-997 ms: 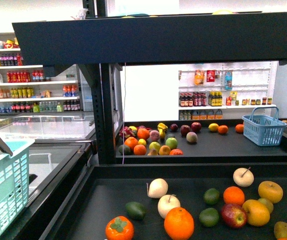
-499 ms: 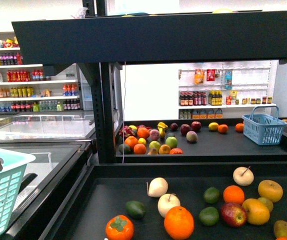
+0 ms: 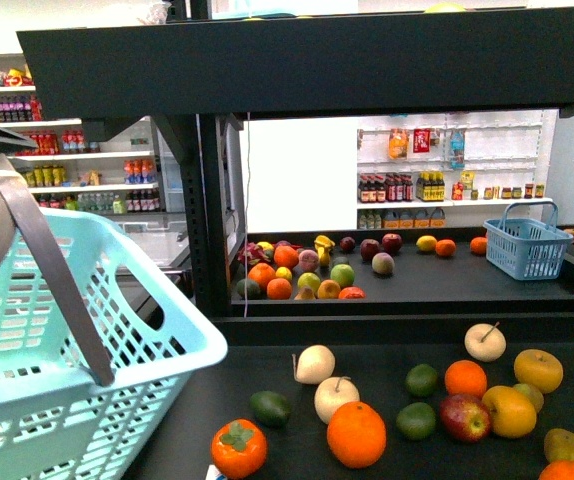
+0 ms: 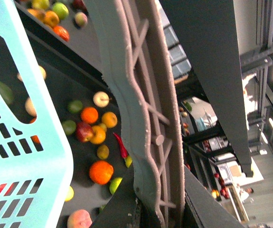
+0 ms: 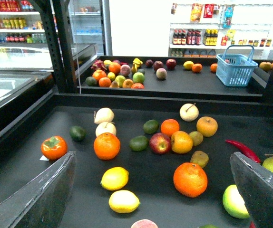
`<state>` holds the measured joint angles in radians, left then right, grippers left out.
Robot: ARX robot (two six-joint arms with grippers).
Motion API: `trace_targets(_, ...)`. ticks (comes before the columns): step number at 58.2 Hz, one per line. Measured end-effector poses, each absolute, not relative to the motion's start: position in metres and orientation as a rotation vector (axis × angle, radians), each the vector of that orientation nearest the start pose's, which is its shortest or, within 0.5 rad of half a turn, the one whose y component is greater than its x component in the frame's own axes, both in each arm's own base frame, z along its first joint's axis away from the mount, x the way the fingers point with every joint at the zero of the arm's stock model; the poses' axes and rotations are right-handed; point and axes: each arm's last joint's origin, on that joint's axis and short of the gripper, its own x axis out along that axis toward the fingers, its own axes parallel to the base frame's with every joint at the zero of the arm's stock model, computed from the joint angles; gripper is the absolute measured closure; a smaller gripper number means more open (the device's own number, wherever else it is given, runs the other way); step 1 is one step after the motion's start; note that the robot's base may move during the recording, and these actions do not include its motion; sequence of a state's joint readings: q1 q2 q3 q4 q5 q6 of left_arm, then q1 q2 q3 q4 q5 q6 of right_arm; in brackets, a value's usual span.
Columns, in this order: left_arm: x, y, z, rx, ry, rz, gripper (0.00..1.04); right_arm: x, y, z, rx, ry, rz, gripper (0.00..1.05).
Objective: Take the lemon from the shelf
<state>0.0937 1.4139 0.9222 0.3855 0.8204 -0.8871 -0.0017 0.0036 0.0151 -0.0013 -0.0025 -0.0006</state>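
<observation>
A bright yellow oval lemon lies on the dark lower tray of the black shelf. A second similar yellow fruit sits just beyond it. My right gripper hangs open above this tray, its dark fingers spread wide, with both yellow fruits between and below them. The front view does not show these two fruits. My left gripper is shut on the grey basket handle of a pale turquoise basket, which is raised at the left of the shelf.
Loose fruit covers the tray: oranges, a persimmon, a red chili, and a green-yellow fruit by the right finger. A blue basket stands on the rear tray. A thick upright rises at the left.
The turquoise basket has swung up and to the right, from the lower left corner to filling the left third of the front view. The fruit has not moved.
</observation>
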Motion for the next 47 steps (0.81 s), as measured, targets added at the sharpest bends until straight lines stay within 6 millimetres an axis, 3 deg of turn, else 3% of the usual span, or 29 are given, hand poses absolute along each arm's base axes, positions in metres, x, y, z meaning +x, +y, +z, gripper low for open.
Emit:
trace_targets(28, 0.325, -0.083, 0.256, -0.823, 0.565, -0.906, 0.93, 0.097, 0.000, 0.168, -0.001, -0.010, 0.002, 0.07)
trace_targets(47, 0.337, -0.110, 0.249, -0.804, 0.556, -0.973, 0.93, 0.097, 0.000, 0.168, -0.001, -0.010, 0.001, 0.07)
